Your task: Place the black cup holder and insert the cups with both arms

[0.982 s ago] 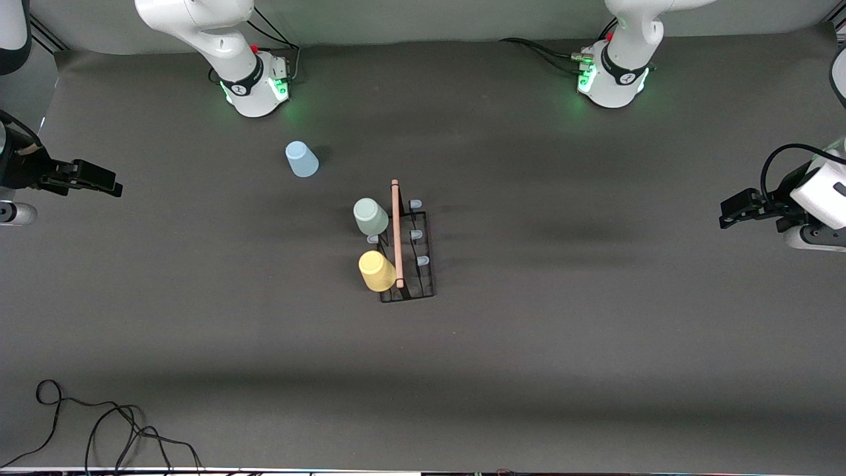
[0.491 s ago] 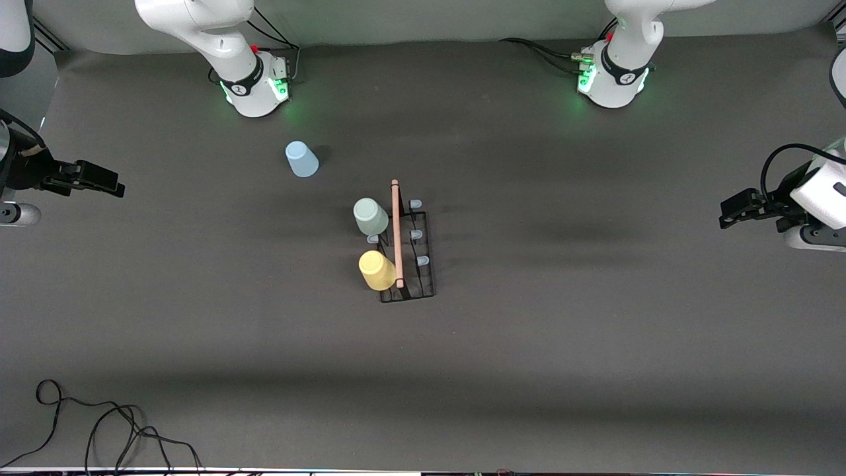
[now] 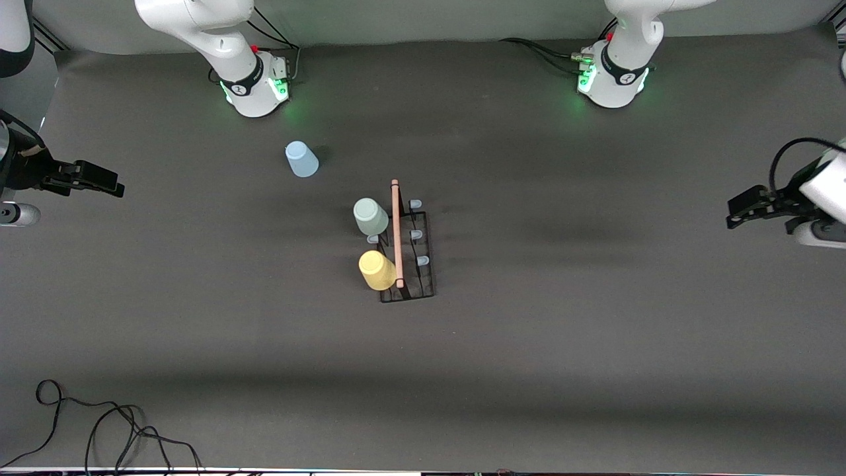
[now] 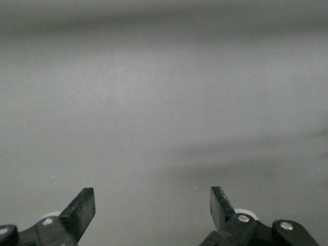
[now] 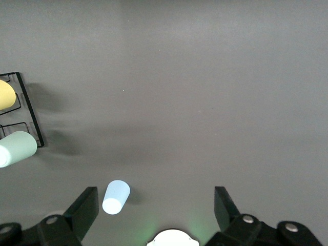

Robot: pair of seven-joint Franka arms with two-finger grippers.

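Black cup holder stands mid-table, well apart from both open claws.

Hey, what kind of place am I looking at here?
Most likely a robotics lab test bench: two white arms on green-lit bases bolted to a grey-covered table, loose cables at its edge, and a staged black cup holder with pastel cups.

The front view looks down from high across the table, facing both bases. Each wrist camera looks past its own fingers; the right one shares the black cup holder and cups.
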